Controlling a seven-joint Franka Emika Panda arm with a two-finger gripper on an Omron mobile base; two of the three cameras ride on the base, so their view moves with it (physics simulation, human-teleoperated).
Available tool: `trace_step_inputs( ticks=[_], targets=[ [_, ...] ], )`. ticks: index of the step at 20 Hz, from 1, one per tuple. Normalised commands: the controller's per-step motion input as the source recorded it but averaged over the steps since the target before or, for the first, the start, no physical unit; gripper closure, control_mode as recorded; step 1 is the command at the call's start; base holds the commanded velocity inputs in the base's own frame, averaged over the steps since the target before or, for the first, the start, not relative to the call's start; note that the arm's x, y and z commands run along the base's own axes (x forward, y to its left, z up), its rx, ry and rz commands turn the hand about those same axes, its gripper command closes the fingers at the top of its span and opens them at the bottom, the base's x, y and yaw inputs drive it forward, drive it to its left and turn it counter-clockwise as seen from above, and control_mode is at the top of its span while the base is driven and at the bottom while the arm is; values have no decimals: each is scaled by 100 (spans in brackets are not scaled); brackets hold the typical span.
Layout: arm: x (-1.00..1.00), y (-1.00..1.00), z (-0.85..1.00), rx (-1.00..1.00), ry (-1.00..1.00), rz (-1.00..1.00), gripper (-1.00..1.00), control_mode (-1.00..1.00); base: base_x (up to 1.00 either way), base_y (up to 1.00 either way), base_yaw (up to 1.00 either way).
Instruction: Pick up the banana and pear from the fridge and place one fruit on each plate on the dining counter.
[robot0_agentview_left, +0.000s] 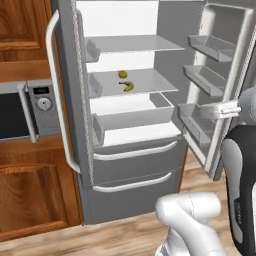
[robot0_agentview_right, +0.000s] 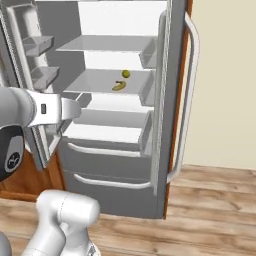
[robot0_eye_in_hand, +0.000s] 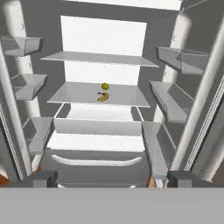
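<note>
The fridge (robot0_agentview_left: 135, 165) stands with both doors open. On its middle shelf lies the curved yellow banana (robot0_agentview_left: 128, 86) (robot0_agentview_right: 119, 86) (robot0_eye_in_hand: 103, 97). Just behind it sits a small yellow-green fruit, the pear (robot0_agentview_left: 122, 74) (robot0_agentview_right: 125, 73) (robot0_eye_in_hand: 105, 86). My gripper (robot0_agentview_left: 206, 111) (robot0_agentview_right: 78, 109) (robot0_eye_in_hand: 111, 179) hovers in front of the fridge at about drawer height, well short of the shelf and pointing in at it. It is open wide, with nothing between its fingers. The plates and the dining counter are out of view.
Door bins (robot0_agentview_left: 207, 80) (robot0_agentview_right: 40, 75) line both open doors close to the hand. A pale drawer (robot0_agentview_left: 132, 120) juts out below the fruit shelf. A microwave (robot0_agentview_left: 30, 107) and wood cabinets (robot0_agentview_left: 30, 200) stand left of the fridge; a beige wall (robot0_agentview_right: 225, 75) lies to its right.
</note>
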Motion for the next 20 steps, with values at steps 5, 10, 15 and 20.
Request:
trace_step_inputs(
  ticks=[5,10,15,20],
  targets=[
    [0,0,0,0,0,0,-100,100,98,36,-1],
    [0,0,0,0,0,0,-100,100,100,12,-2],
    [0,0,0,0,0,0,-100,100,99,17,-4],
    [0,0,0,0,0,0,-100,100,90,10,-1]
  ],
)
